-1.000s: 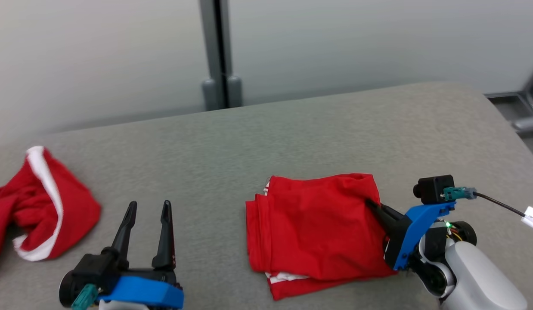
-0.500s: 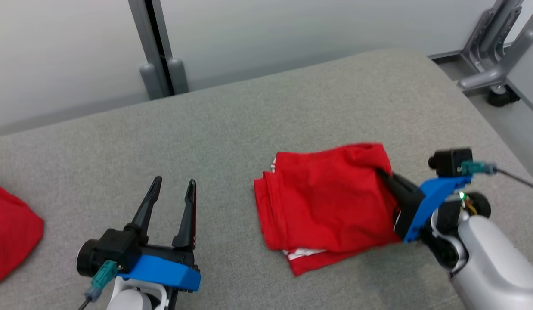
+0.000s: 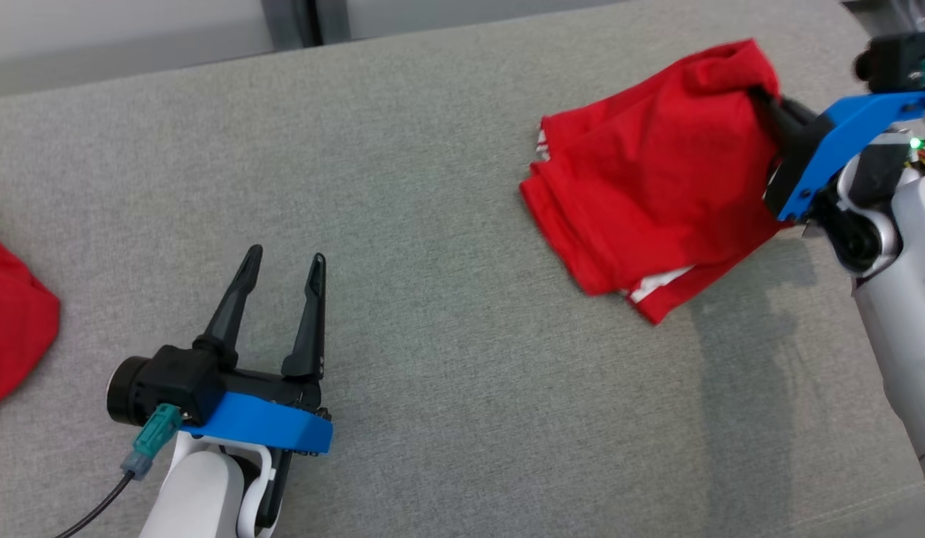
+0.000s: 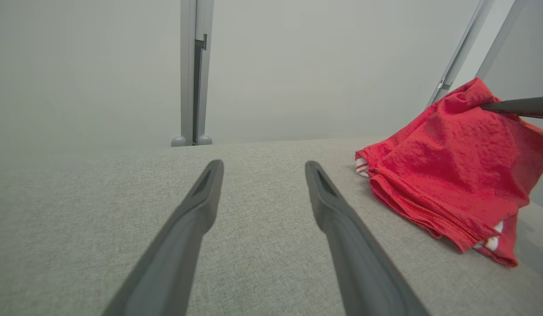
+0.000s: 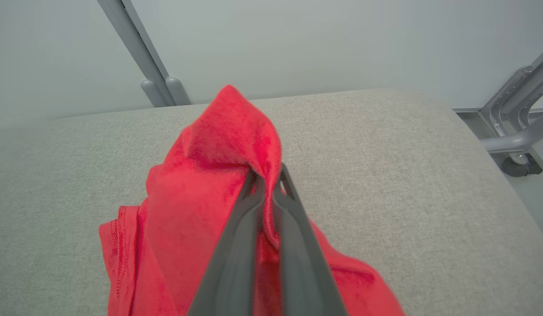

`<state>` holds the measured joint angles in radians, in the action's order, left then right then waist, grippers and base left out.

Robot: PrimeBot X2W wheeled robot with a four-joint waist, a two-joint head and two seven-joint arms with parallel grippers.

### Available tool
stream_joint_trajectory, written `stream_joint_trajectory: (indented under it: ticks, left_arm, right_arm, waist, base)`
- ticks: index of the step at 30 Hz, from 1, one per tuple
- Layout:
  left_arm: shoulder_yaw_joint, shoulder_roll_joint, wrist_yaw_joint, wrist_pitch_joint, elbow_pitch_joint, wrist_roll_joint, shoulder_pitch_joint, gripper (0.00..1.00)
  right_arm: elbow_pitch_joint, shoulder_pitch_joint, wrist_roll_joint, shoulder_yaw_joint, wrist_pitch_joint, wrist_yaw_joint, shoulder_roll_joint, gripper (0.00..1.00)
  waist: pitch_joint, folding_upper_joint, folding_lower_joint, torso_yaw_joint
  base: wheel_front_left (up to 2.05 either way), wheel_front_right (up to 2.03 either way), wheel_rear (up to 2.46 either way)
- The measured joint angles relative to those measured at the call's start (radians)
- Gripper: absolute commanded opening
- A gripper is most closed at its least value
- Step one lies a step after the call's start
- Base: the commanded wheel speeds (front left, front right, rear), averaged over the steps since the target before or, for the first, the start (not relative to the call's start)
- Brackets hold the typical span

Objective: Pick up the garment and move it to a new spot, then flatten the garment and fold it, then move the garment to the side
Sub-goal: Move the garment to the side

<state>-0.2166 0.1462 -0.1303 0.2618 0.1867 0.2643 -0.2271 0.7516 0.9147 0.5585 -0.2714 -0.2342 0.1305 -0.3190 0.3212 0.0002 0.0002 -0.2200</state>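
The right jaws are closed tight on a pinch of the red garment (image 5: 197, 206). The two dark fingers (image 5: 236, 250) lie pressed together with a fold of cloth caught between their tips. The pinched corner, on the garment's far right, is drawn up into a peak, and the rest slopes down and left to the grey fabric-covered worktop (image 3: 447, 224). The garment is folded into several layers, with a white-striped trim showing at its left and near edges. It sits at the far right of the worktop, close to the right edge. Its near corner casts a shadow on the surface.

The left jaws are wide open and hold nothing. Their fingers (image 3: 308, 321) point toward the far side, low over the worktop at the near left and well apart from the garment. A second red cloth (image 3: 14, 321) lies at the far left edge of the head view. Beyond the far edge of the worktop stand a grey upright post (image 4: 194, 66) and a pale wall. A grey wheeled frame (image 5: 512, 131) stands off the right side.
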Motion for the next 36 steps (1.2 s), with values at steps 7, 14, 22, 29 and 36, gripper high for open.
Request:
stream_joint_trajectory:
  ticks: [7, 14, 22, 29, 36]
  left_arm:
    - [0.019, 0.010, 0.000, 0.000, -0.002, 0.003, -0.008, 1.00]
    - [0.021, 0.007, 0.000, 0.000, 0.000, 0.003, -0.009, 1.00]
    - [0.020, 0.007, 0.000, 0.000, 0.013, 0.010, -0.010, 1.00]
    - [0.048, -0.008, 0.000, 0.001, 0.019, 0.016, 0.037, 1.00]
    - [0.096, -0.029, 0.000, 0.001, 0.023, 0.017, 0.112, 1.00]
  right_arm:
    - [0.150, 0.076, -0.144, 0.111, 0.053, 0.000, 0.025, 0.00]
    - [0.257, 0.110, -0.305, 0.236, 0.093, 0.000, 0.064, 0.00]
    - [0.308, 0.118, -0.444, 0.330, 0.115, 0.000, 0.124, 1.00]
    - [0.246, 0.076, -0.481, 0.308, 0.189, 0.000, 0.170, 1.00]
    - [0.066, -0.043, -0.394, 0.206, 0.255, 0.000, 0.193, 1.00]
  waist:
    - [0.045, 0.0001, 0.0000, 0.011]
    - [0.040, 0.0000, -0.0002, -0.009]
    - [0.003, 0.0000, -0.0002, -0.005]
    - [-0.091, -0.0003, -0.0004, 0.025]
    - [-0.217, -0.0004, -0.0006, 0.071]
  base:
    - [0.00, 0.00, 0.00]
    - [0.00, 0.00, 0.00]
    - [0.00, 0.00, 0.00]
    - [0.00, 0.00, 0.00]
    - [0.00, 0.00, 0.00]
